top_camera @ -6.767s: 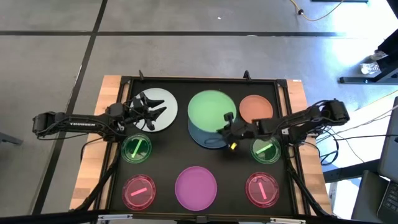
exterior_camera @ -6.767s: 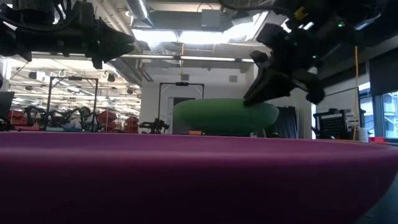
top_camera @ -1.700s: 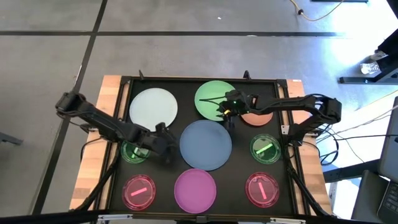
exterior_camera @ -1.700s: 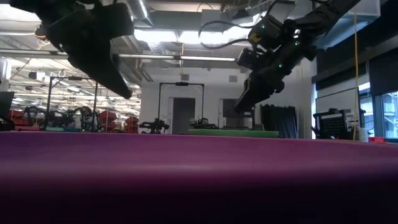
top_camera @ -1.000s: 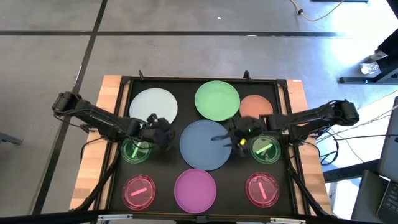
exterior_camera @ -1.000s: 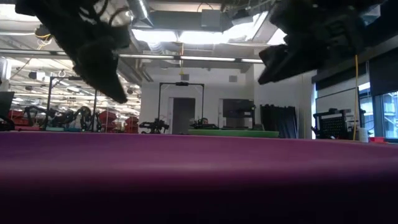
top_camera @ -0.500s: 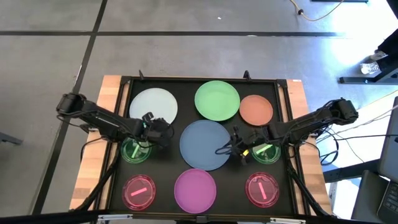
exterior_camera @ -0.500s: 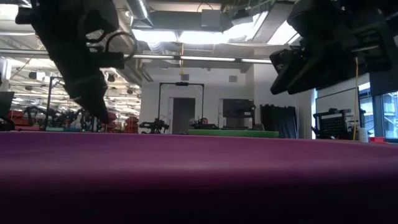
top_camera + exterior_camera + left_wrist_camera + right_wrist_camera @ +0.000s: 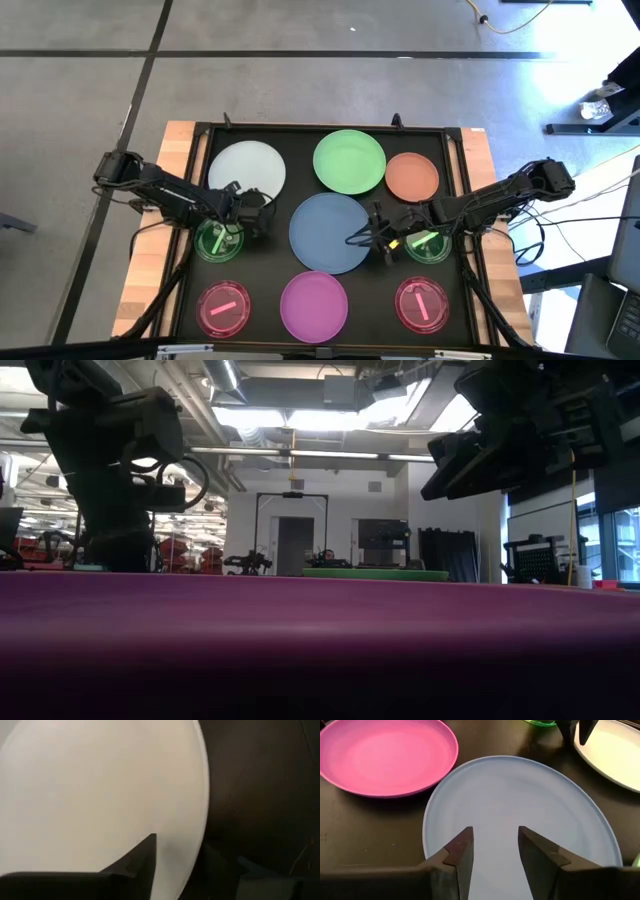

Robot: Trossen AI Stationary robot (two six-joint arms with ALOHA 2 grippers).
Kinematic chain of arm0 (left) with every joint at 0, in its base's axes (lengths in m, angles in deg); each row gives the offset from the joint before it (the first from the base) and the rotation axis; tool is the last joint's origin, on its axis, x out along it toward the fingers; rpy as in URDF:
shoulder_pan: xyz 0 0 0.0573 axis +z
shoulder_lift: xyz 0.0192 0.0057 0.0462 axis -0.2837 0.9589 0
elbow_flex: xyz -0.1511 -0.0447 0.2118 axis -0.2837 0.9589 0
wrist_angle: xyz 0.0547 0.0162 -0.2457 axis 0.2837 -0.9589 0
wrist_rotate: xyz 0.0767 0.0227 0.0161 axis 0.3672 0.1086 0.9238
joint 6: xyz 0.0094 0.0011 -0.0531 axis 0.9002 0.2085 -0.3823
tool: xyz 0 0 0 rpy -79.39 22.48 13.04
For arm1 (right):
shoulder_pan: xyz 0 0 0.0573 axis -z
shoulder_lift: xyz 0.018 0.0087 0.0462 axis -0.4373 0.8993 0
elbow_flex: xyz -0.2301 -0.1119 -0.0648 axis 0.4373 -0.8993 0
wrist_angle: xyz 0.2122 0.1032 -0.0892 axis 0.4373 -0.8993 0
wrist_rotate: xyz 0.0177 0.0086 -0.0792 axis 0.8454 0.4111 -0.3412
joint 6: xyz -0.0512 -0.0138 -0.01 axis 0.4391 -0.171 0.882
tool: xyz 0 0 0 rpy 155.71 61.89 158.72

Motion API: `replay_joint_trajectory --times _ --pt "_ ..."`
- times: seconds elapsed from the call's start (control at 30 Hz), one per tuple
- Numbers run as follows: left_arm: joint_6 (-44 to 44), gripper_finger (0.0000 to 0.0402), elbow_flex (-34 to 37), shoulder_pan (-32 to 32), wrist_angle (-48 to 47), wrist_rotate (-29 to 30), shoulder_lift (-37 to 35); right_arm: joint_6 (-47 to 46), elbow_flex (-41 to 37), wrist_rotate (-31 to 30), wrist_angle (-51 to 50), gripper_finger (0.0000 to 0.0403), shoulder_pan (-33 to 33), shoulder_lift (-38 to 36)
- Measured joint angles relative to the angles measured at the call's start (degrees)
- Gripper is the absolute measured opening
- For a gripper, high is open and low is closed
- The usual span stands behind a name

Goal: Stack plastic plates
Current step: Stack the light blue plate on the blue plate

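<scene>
Several plastic plates lie apart on the black table top: white (image 9: pixel 240 168), green (image 9: pixel 349 162), orange (image 9: pixel 411 176), blue (image 9: pixel 325 232), magenta (image 9: pixel 315 305). There are also small translucent green ones (image 9: pixel 219 243) (image 9: pixel 428 243) and pink-red ones (image 9: pixel 223 308) (image 9: pixel 422 306). My left gripper (image 9: pixel 255 208) is low at the white plate's near right rim (image 9: pixel 202 820), open, one finger (image 9: pixel 145 855) over the plate and the other beyond the rim. My right gripper (image 9: pixel 492 845) hangs open above the blue plate's (image 9: pixel 520 820) right part. My left gripper (image 9: pixel 197 852) stands astride the white plate's near right rim, coming from above. I cannot tell whether either finger touches the plate. The plate lies flat on the table.
A raised black frame (image 9: pixel 320 128) runs round the table top, with wooden edges (image 9: pixel 176 150) outside it. In the low view the magenta plate (image 9: pixel 320 650) fills the foreground and hides the left gripper's fingertips. Dark bare table shows between the plates.
My left gripper has come down beside the white plate's near right rim. My right gripper has drifted a little toward the table's near edge over the blue plate, then held still. The blue plate has moved from under the green one to the middle of the table.
</scene>
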Motion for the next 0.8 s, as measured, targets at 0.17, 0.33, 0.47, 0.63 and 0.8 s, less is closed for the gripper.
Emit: replay_joint_trajectory --times 0.17,0.33,0.47,0.63,0.8 --pt "1.81 0.0064 0.08 0.52 1.61 -0.34 0.12 0.0 0.0 -0.12 -1.98 0.0145 0.0 0.0" --pt "4.23 0.0012 0.18 0.6 3.88 1.17 0.2 0.0 0.0 -1.37 -3.0 0.0145 0.0 0.0" --pt "4.99 0.0009 -0.52 0.41 3.71 1.29 0.24 -0.06 0.0 -2.83 -3.08 0.0145 0.0 0.0" --pt "6.77 0.0009 -4.75 -1.37 0.61 1.23 0.31 -0.04 0.0 -2.84 -3.35 0.0145 0.0 0.0" --pt "9.51 0.0007 -9.87 -3.23 -0.5 3.48 0.31 -0.04 0.0 -2.85 -3.41 0.0145 0.0 0.0"
